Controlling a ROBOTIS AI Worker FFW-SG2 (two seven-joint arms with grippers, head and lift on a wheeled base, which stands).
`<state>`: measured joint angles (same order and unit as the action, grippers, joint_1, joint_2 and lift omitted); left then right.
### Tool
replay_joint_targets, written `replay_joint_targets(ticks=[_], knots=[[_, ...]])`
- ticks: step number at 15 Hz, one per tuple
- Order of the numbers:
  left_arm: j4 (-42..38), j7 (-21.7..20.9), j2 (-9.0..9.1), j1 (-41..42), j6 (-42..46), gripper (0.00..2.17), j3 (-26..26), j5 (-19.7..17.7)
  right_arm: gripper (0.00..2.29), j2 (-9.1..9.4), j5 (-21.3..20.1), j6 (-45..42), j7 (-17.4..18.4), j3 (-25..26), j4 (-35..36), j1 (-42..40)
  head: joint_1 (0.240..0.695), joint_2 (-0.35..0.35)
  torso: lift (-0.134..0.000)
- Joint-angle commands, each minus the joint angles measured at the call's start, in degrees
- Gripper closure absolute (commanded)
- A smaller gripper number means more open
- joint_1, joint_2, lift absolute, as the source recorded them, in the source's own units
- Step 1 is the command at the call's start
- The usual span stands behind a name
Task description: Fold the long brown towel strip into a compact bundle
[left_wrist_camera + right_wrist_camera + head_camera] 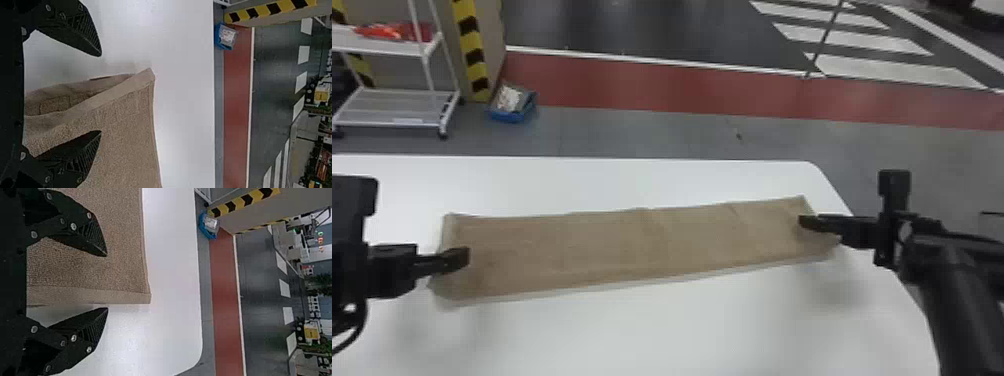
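My grippers, left [101, 94] and right [107, 282], spread wide and gripping nothing, flank the ends of a long brown towel strip [632, 245] flat across a white table [682, 325], its compact fold, I judge, entirely ahead.

There is one towel [632, 245] mid-frame, on one table [682, 335]. There are two grippers: the left gripper [463, 258] at frame left, the right gripper [803, 223] at frame right. Upper left are one cart [387, 48] and one bin [507, 118].
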<state>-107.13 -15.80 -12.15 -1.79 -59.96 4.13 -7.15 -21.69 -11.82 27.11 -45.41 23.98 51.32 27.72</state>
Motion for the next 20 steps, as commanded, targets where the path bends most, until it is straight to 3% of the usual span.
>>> replay_joint_targets(ticks=[1,4,12,13,14,18,19,20], knots=[[-0.1,-0.2,-0.42,0.1,-0.5,0.36,0.0,-0.1,0.61,-0.01,0.0,0.8,-0.7,0.1,0.1,0.1,0.695,-0.219,-0.125],[-1.8,-0.2,-0.42,1.4,-1.0,0.7,0.1,-0.1,0.77,0.07,0.6,1.9,-1.6,0.9,1.0,-0.4,0.695,-0.217,-0.125],[-5.5,-0.4,-0.42,2.6,-2.8,0.71,0.4,0.4,0.76,0.07,1.4,6.8,-2.9,2.7,5.9,-2.7,0.695,-0.224,-0.125],[-5.5,-0.3,-0.34,2.8,-3.1,1.05,0.4,0.4,0.76,-0.01,1.4,7.3,-3.1,2.7,6.2,-2.8,0.695,-0.229,-0.125],[-5.5,-0.3,-0.25,2.7,-3.5,1.2,0.3,0.5,0.76,0.07,1.5,7.7,-3.6,2.9,7.0,-3.0,0.695,-0.23,-0.125],[-5.5,-0.3,-0.25,2.9,-4.0,1.21,0.1,0.6,0.77,-0.01,1.4,9.6,-4.2,3.7,8.9,-3.7,0.695,-0.237,-0.125],[-5.5,-0.3,-0.25,3.0,-4.0,1.3,0.2,0.6,0.79,-0.1,1.4,9.6,-4.3,3.7,8.9,-3.7,0.695,-0.238,-0.125],[-5.5,-0.3,-0.25,3.0,-4.0,1.49,0.2,0.6,1.11,-0.1,1.3,9.8,-4.3,3.7,8.9,-3.7,0.695,-0.239,-0.125]])
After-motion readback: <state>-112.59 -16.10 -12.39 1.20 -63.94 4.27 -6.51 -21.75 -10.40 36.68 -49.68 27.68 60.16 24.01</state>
